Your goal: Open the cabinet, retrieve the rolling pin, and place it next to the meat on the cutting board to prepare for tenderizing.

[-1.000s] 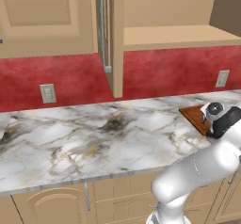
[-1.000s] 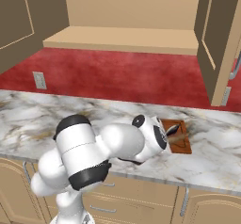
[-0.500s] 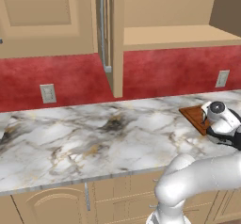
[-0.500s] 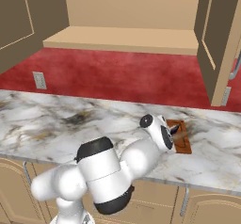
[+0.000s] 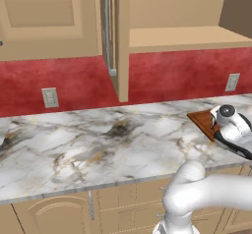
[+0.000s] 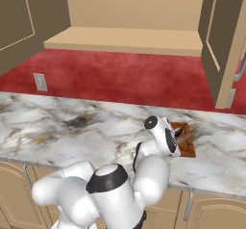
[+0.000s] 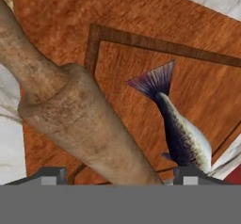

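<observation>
The cabinet [image 6: 126, 38] stands open, its handled door [image 5: 114, 31] edge-on in the left base view and its bare shelf showing. My hand hangs over the reddish cutting board [image 7: 141, 25], which lies at the counter's right [image 5: 201, 121] [image 6: 186, 147]. My gripper [image 7: 120, 173] is open around the rolling pin [image 7: 70, 110], a brown wooden cylinder running from the fingers to the upper left over the board's edge. The meat [image 7: 183, 133], a small grey-and-dark fish, lies on the board just right of the pin, apart from it. Two dark fingertips flank the pin.
A marble counter [image 5: 98, 144] runs the full width under a red backsplash with outlets [image 5: 49, 97] [image 5: 232, 81]. The open right cabinet door [image 6: 222, 40] juts out above the board. Base cabinets [image 5: 54, 213] sit below the counter edge.
The hand has stayed over the board with the pin. The arm's elbow has swung down and to the right in front of the counter.
</observation>
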